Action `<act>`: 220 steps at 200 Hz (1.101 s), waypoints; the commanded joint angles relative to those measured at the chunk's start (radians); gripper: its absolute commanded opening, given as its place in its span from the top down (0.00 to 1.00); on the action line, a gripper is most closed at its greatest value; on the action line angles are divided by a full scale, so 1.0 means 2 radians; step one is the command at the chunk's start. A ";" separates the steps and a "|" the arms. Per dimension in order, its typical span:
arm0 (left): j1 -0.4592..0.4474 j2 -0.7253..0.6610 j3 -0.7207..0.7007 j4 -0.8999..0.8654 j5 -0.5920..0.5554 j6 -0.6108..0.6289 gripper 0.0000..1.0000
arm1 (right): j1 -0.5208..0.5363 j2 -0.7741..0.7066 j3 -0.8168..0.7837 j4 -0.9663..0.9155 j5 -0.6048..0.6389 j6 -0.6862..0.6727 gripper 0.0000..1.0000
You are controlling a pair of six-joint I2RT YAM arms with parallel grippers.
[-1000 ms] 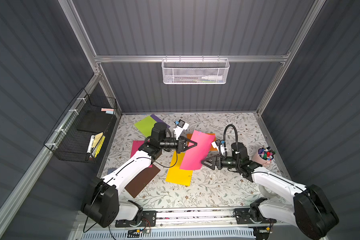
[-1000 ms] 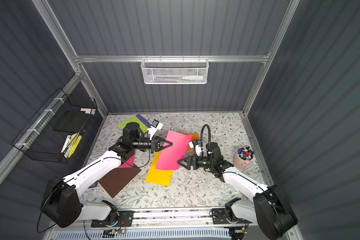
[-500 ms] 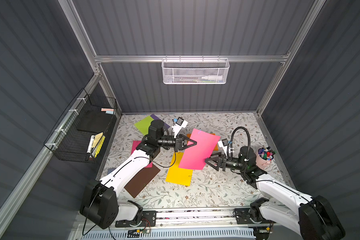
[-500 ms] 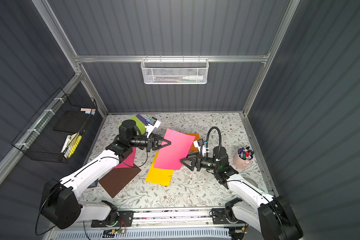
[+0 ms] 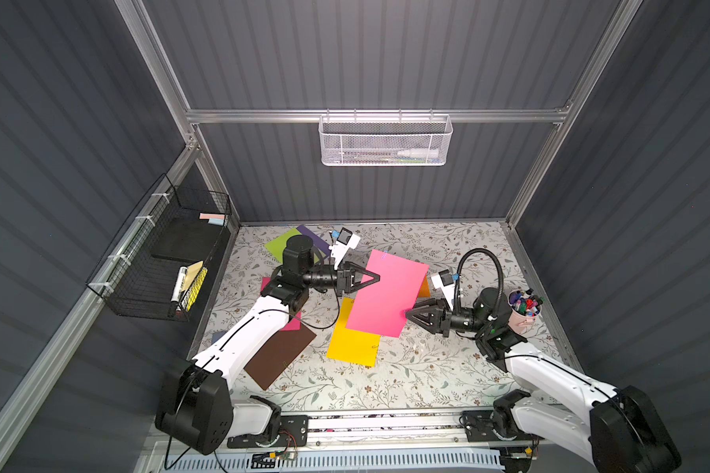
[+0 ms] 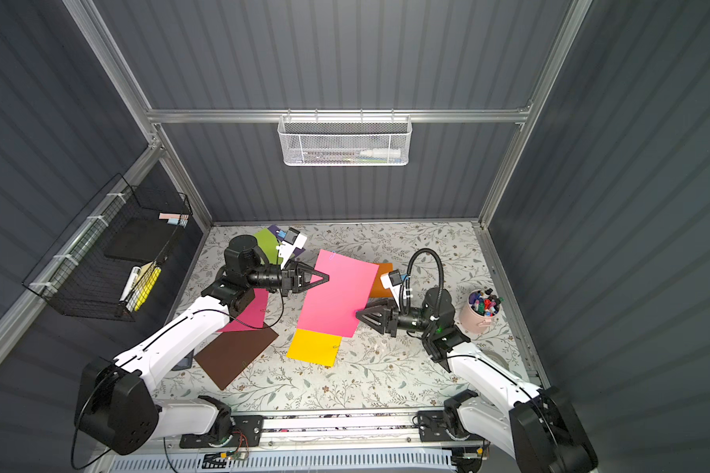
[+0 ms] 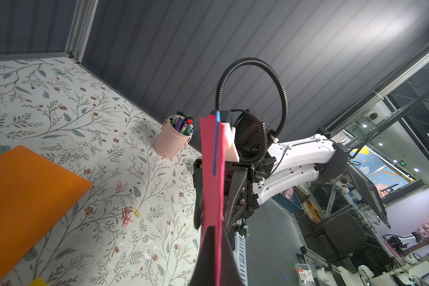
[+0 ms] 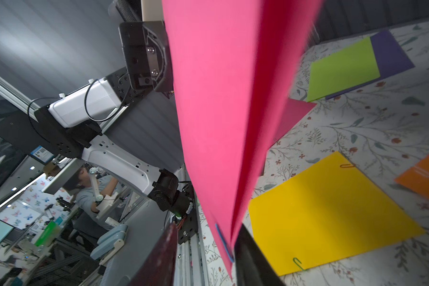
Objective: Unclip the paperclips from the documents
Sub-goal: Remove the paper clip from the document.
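- Paper, thin and light: the pink sheet (image 5: 390,295) is floppy and will probably sag or flutter if tugged, so it wants support at two edges. It hangs off the bench (image 5: 427,376), spanning from one claw to the other, with the yellow sheet (image 5: 353,342) lying below both claws.
- Clip: the blue paperclip (image 8: 224,239) is tiny, springy wire, likely slippery. It sits on the sheet's edge right between the right claw's jaws. I judge it best taken by its outer loop and slid straight outward off the edge. A sideways pull may tear the paper.
- Holding side: the left claw (image 5: 375,278) is clamped on the opposite edge, and the paper runs out ahead of its tips.
- Working side: the right claw (image 5: 407,313) has its jaws apart, one on each side of the clipped edge. No firm pinch shows.
- Arms: both forearms reach in high above the table and roughly level, the claws pointing at each other across the sheet.
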 commanded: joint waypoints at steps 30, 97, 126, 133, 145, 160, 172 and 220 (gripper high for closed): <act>0.005 -0.012 -0.006 0.005 0.014 0.001 1.00 | -0.002 0.001 0.019 0.011 -0.021 0.004 0.70; 0.010 -0.015 -0.011 0.011 0.011 -0.005 1.00 | -0.002 0.005 0.018 -0.004 -0.031 0.001 0.80; 0.012 -0.014 -0.011 0.016 0.011 -0.008 1.00 | -0.002 0.006 0.020 -0.017 -0.033 -0.004 0.83; 0.012 -0.013 -0.012 0.016 0.010 -0.009 1.00 | -0.003 0.006 0.021 -0.019 -0.034 -0.004 0.84; 0.011 -0.014 -0.013 0.017 0.010 -0.009 1.00 | -0.002 0.006 0.022 -0.023 -0.034 -0.006 0.87; 0.011 -0.015 -0.015 0.017 0.010 -0.009 1.00 | -0.002 0.007 0.022 -0.026 -0.033 -0.007 0.89; 0.012 -0.017 -0.016 0.017 0.009 -0.009 1.00 | -0.003 0.009 0.022 -0.026 -0.032 -0.007 0.91; 0.019 -0.020 -0.016 -0.005 0.000 0.014 1.00 | -0.002 0.011 0.023 -0.046 -0.031 -0.013 0.95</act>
